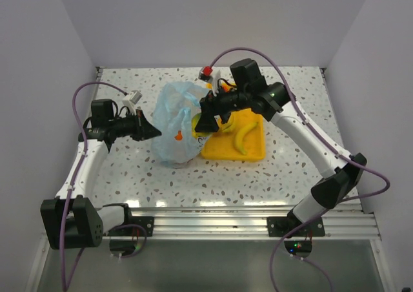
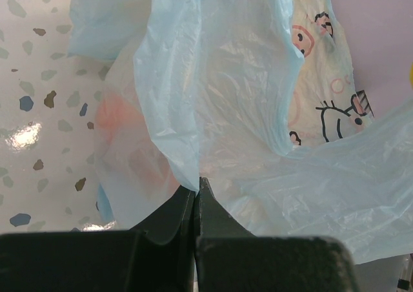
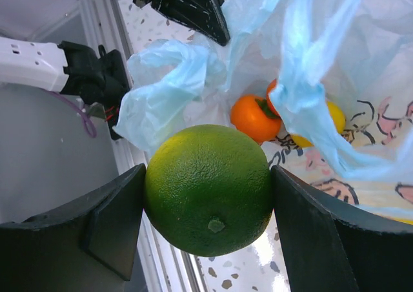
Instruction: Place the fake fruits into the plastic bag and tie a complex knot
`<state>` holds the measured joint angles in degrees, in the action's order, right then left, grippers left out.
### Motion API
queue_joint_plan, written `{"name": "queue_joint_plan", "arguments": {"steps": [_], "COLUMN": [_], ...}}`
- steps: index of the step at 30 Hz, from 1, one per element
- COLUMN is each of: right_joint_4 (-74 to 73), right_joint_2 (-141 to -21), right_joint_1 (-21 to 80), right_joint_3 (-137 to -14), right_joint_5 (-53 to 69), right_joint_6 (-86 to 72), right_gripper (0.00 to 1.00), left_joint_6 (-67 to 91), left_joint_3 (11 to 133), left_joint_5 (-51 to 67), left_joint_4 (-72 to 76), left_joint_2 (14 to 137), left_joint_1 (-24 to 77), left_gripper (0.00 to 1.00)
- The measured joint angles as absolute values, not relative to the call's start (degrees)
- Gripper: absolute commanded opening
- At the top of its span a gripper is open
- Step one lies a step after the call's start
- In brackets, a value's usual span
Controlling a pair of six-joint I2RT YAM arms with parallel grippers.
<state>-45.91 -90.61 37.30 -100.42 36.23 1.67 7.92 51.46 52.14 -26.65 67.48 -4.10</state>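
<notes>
Top view: shows thin translucent light-blue plastic bag (image 1: 173, 127) beside yellow rectangular tray (image 1: 255, 153), between left gripper (image 1: 153, 131) and right gripper (image 1: 205, 119). Left wrist: shows jaws pinched together on bag film. Right wrist: shows jaws clamping glossy round green lime (image 3: 208, 188) at bag mouth, orange fruit (image 3: 255, 117) inside.

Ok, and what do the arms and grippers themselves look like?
The left arm and right arm are white tubes with black joints and black bases. A purple cable loops along each. The left gripper and right gripper have matte black, wedge-shaped fingers. A green light glows on a right-arm joint; a red-and-white plug sits by its wrist.
</notes>
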Motion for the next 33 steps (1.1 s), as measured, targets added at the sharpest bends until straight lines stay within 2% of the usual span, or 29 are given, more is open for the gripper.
{"name": "queue_joint_plan", "arguments": {"steps": [7, 8, 9, 10, 11, 12, 22, 26, 33], "right_joint_4": [-42.57, -41.34, -40.05, -38.76, -37.74, -37.28, -39.90, -42.57, -59.02], "right_joint_2": [-96.75, -97.32, -97.91, -98.35, -98.78, -99.11, -99.44, -94.76, -90.85], "right_joint_1": [40.86, 40.82, 40.73, 40.64, 40.47, 40.40, 40.36, 37.67, 31.66], "right_joint_3": [-102.63, -102.65, -102.65, -102.69, -102.78, -103.02, -110.08, -108.53, -110.98], "right_joint_5": [28.69, 26.87, 24.99, 23.35, 22.13, 21.34, 20.73, 27.42, 35.29], "right_joint_6": [2.79, 2.74, 2.68, 2.63, 2.52, 2.42, 2.87, 4.86, 18.37], "right_gripper": [0.31, 0.36, 0.49, 0.81, 0.94, 0.98, 0.99, 0.99, 0.95], "left_joint_6": [7.94, 7.97, 7.94, 7.94, 7.94, 7.94, 7.97, 7.97, 7.97], "left_joint_3": [51.46, 51.46, 51.46, 51.46, 51.46, 51.46, 51.46, 51.46, 51.46], "left_joint_5": [52.47, 52.53, 52.58, 52.58, 52.62, 52.71, 53.34, 53.39, 53.71], "left_joint_4": [-26.57, -26.57, -26.57, -26.57, -26.57, -26.57, -26.55, -26.55, -26.48], "left_joint_2": [67.48, 67.48, 67.48, 67.48, 67.48, 67.48, 67.48, 67.53, 68.38], "left_joint_1": [-4.10, -4.10, -4.10, -4.10, -4.10, -4.10, -4.10, -4.10, -4.12], "left_gripper": [0.00, 0.00, 0.00, 0.00, 0.00, 0.00, 0.00, 0.00, 0.00]}}
